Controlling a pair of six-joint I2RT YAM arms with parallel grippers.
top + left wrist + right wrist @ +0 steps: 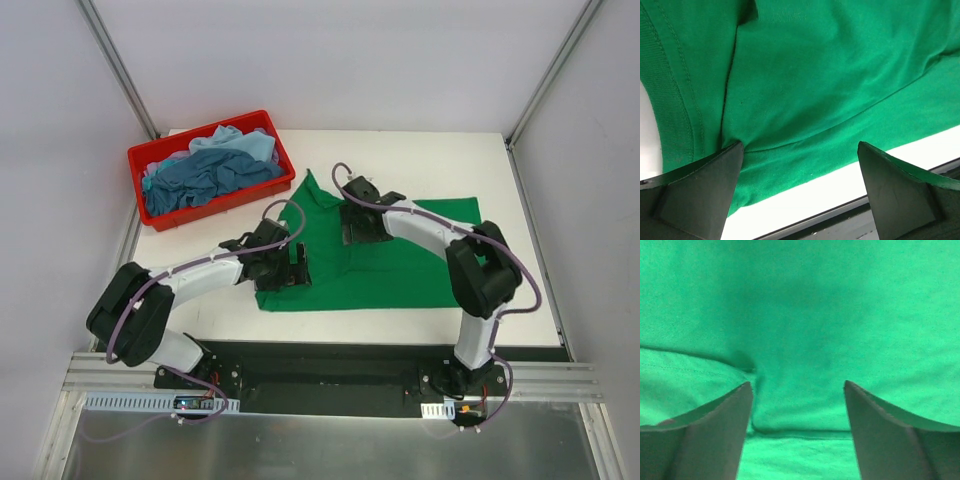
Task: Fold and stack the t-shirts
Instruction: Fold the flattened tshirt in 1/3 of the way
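green t-shirt (400,265) lies spread on the white table (450,150), pale walls around; red bin (150,158) of blue shirts (210,175) beside it; left gripper (800,143) and right gripper (796,382) both spread wide over it.

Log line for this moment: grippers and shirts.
shirt: green t-shirt spread out | left gripper: open, at its near edge | right gripper: open, over its far part | pending: blue t-shirts in red bin

Shirt pile (210,170) in bin (230,199); flat shirt (400,262) right.
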